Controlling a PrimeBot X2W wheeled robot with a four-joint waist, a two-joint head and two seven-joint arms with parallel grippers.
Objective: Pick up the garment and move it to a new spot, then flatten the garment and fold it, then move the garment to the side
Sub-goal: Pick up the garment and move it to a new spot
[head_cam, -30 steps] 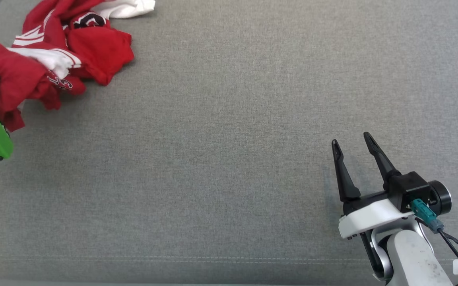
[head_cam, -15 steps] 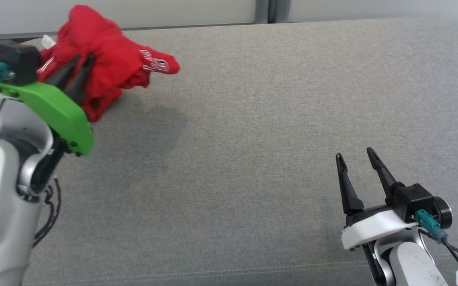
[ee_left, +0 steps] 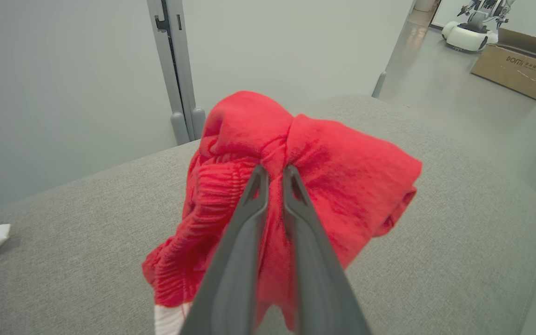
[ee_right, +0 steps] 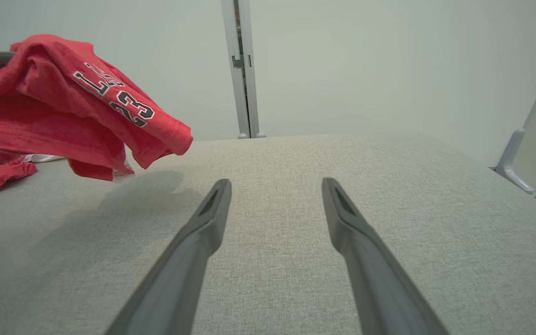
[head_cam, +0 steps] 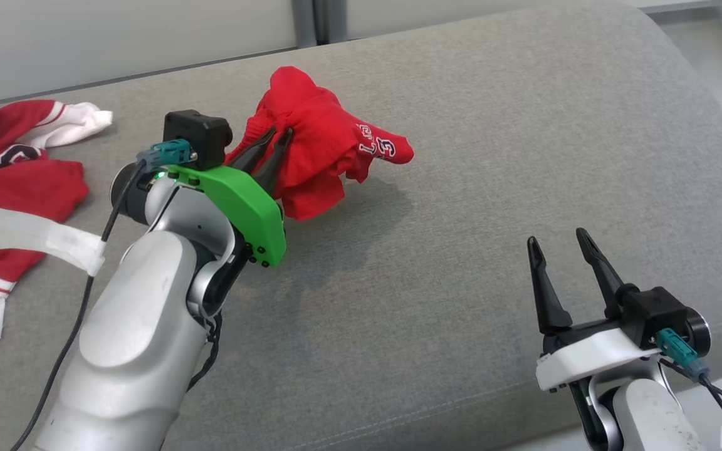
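— Fingers nearest you first: your right gripper (head_cam: 555,238) sits low at your right over the grey cushion (head_cam: 461,156). Its two dark fingers are spread wide, with nothing between them.

— And your left?

— Your left gripper (head_cam: 279,132), on its green bracket (head_cam: 242,207), is farther in and left of centre. Its jaws are pressed almost together, pinching a gathered fold of the red garment (head_cam: 317,134).

— Where does that put your garment?

— Bunched at those fingertips, raised over the middle of the cushion, its shadow lying beneath. A flap with white numerals pokes out toward your right side. Whether the lowest fold brushes the fabric, I cannot tell you.

— Beyond it?

— On your far left a pile of red and white clothes (head_cam: 16,188) lies on the same cushion, well apart from the held piece. Behind the cushion you have a pale wall (ee_right: 365,60) with a grey post (ee_left: 175,70). Farther off to the right, a cardboard box (ee_left: 514,70) sits on the floor.
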